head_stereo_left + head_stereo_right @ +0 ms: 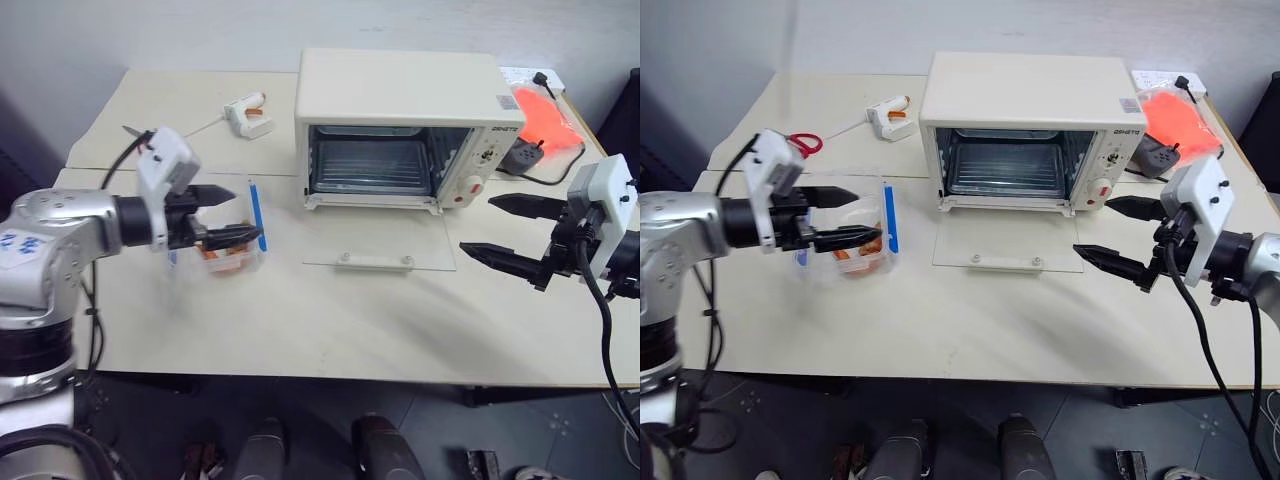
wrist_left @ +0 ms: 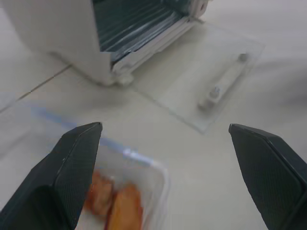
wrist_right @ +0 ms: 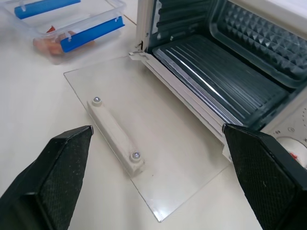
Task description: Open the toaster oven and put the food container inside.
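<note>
1. Left end effector (image 1: 238, 213) hovers over the food container (image 1: 855, 238) with its two black fingers spread apart and nothing between them; right end effector (image 1: 1118, 237) is also apart and empty, near the open door at about 3 o'clock of the scene.
2. Food container sits on the counter (image 1: 330, 320) at about 9 o'clock from the toaster oven (image 1: 400, 125), still outside it.
3. I judge the container light and stiff, but its clear plastic walls look smooth and maybe slippery. A grip across the two long sides, near the blue clips (image 3: 91, 32), seems safest; the lid could flex if squeezed hard.
4. Glass door (image 3: 144, 143) lies flat on the counter with the white bar handle (image 3: 115, 136) up, so the oven is already open.
5. Right wrist view shows the dark rack and the ridged inner wall of the oven; the head views do not show these clearly. Left wrist view shows the orange food pieces (image 2: 115, 206) from close.
6. Far behind lie a white glue gun (image 1: 245, 112) at about 11 o'clock and an orange cloth (image 1: 1175, 120) at about 2 o'clock.
</note>
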